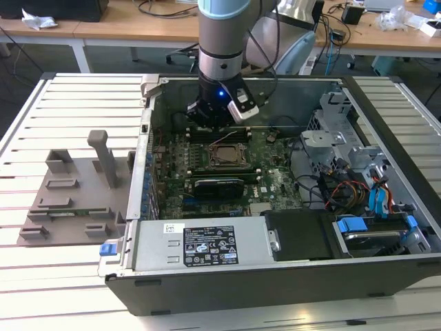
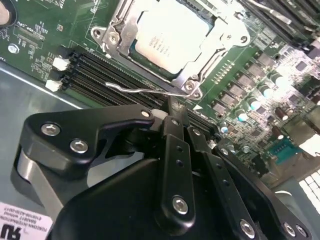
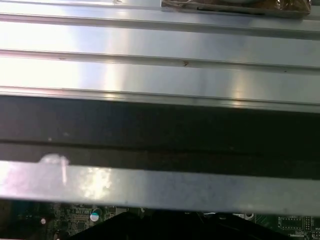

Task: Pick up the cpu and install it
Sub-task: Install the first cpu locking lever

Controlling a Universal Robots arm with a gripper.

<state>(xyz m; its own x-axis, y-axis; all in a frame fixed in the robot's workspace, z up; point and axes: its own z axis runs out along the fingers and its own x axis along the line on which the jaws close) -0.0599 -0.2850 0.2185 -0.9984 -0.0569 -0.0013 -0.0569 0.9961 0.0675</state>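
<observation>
The flat square silver-grey metal cpu [image 2: 167,40] sat inside its steel socket frame [image 2: 112,37]; the black gripper's [image 2: 176,116] fingers were together, empty.

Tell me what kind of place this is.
Probably a lab or workshop for robot PC assembly: an open computer case lies on a slatted metal table, the arm's gripper hangs over its motherboard, and cluttered desks stand behind.

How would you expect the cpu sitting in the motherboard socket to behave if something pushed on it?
The cpu looks like a flat, rigid metal-topped plate, so probably stiff and unlikely to tip. The socket frame surrounds it, so it likely wouldn't slide. Its smooth top may be slippery.
</observation>
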